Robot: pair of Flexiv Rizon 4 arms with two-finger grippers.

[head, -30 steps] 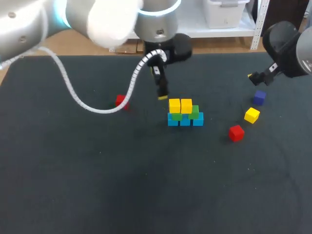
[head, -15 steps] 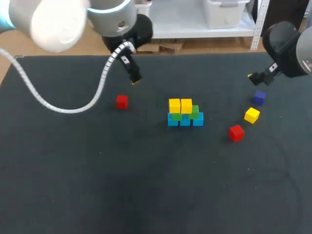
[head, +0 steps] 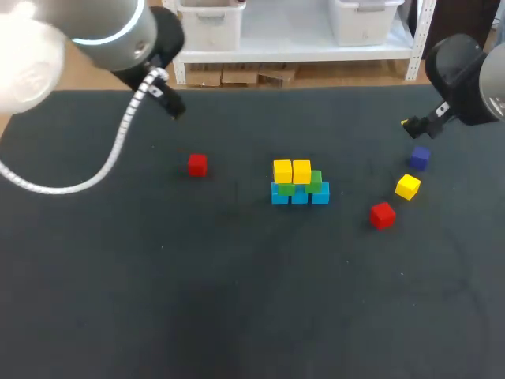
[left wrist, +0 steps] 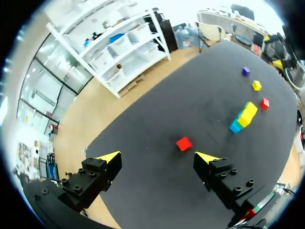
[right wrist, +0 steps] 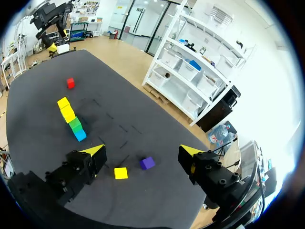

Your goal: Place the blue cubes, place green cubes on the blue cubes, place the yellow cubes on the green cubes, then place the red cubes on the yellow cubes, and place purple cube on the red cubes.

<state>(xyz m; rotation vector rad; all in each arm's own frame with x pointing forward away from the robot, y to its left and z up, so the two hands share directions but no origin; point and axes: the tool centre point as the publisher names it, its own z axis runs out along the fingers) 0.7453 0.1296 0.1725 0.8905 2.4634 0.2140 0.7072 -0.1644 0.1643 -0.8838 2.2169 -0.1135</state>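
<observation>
1. Counting from above, I find three blue cubes (head: 300, 196) in a slightly gapped row mid-table, with two yellow cubes (head: 282, 170) side by side at the top of the stack.
2. Green cubes (head: 316, 181) show in two spots: one bare on the row's right end, and a sliver under the yellow pair. I cannot tell how many there are in all.
3. One loose yellow cube (head: 408, 186), one purple cube (head: 419, 158) and the right red cube (head: 383, 215) lie near one another to the stack's right, none touching.
4. The left red cube (head: 197, 164) sits alone, well to the stack's left.
5. My left claw (left wrist: 158, 157) hangs released, gripping nothing, near the table's far left edge, with that lone red cube ahead of it.
6. My right claw (right wrist: 143, 151) is likewise spread wide with nothing between its fingers, by the far right edge, near the purple cube.
7. A broad stretch of table (head: 252, 316) lies between the stack and the near edge.
</observation>
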